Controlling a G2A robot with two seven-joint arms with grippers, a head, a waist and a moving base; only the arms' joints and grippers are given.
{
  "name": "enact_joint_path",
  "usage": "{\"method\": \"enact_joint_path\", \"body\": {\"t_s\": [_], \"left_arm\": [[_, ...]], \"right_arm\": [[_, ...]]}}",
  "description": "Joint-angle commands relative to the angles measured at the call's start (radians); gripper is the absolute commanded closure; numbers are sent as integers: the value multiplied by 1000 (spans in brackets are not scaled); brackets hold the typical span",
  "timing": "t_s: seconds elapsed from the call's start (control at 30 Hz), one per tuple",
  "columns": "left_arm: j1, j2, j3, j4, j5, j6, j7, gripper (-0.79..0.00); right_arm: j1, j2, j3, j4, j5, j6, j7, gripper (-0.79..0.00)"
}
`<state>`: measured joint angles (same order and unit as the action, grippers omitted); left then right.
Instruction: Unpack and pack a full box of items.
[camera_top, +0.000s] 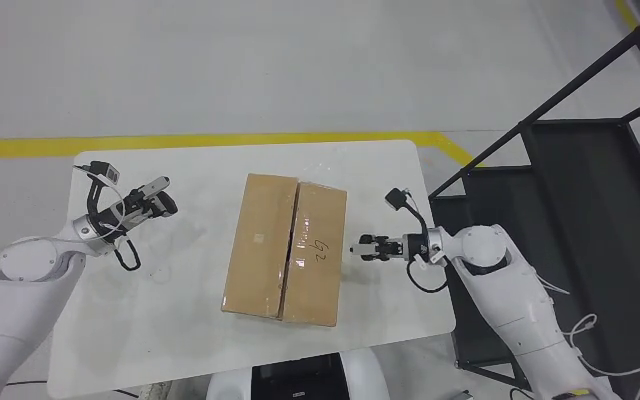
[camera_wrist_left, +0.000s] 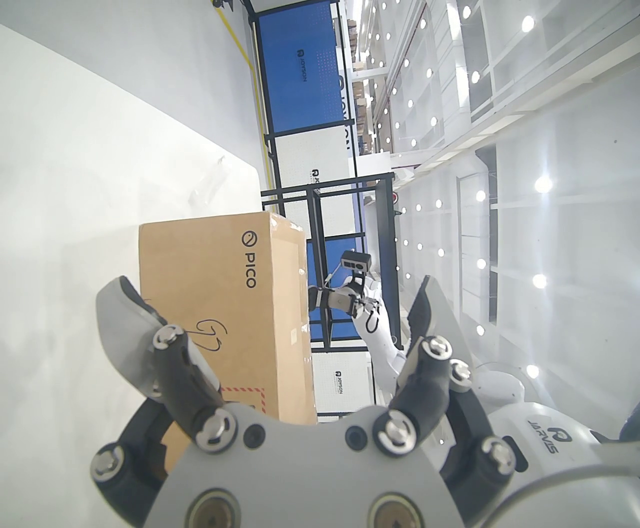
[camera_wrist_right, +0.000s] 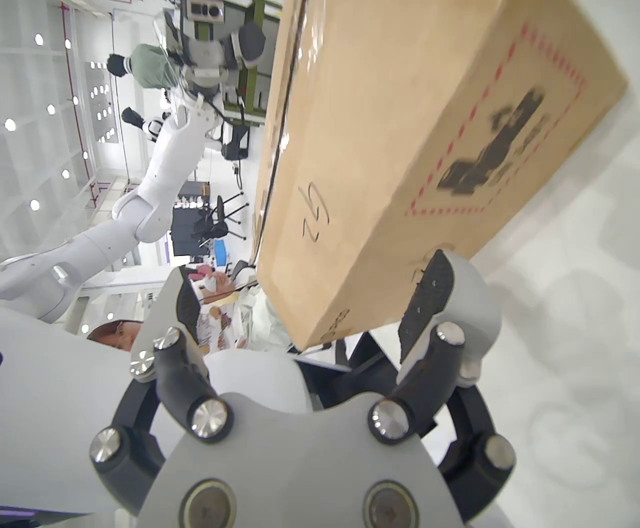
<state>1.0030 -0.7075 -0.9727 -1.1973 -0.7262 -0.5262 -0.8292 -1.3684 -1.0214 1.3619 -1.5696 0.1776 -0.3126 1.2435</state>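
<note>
Box (camera_top: 285, 248) of cardboard, shut, seam down the top apparently taped, near the middle of the table (camera_top: 180, 310), a little toward its right edge. Looks stiff-walled and smooth-faced; probably heavy if full, so better pressed from both long sides than pinched by one corner. Left gripper (camera_top: 160, 198) near the left edge, well apart from the box, jaws spread wide, empty. Right gripper (camera_top: 358, 247) just beside the box's right wall, jaws likewise parted, grasping nothing; contact impossible to tell.
</note>
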Motion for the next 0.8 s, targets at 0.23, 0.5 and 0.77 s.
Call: {"method": "enact_joint_path", "body": {"t_s": [0.23, 0.5, 0.77], "left_arm": [[0, 0, 0, 0, 0, 0, 0, -785], [0, 0, 0, 0, 0, 0, 0, -785], [0, 0, 0, 0, 0, 0, 0, -785]], "right_arm": [[-74, 11, -20, -117, -12, 76, 30, -785], [-113, 5, -95, -186, -58, 151, -88, -785], [-117, -8, -180, -235, 51, 173, -133, -785]]}}
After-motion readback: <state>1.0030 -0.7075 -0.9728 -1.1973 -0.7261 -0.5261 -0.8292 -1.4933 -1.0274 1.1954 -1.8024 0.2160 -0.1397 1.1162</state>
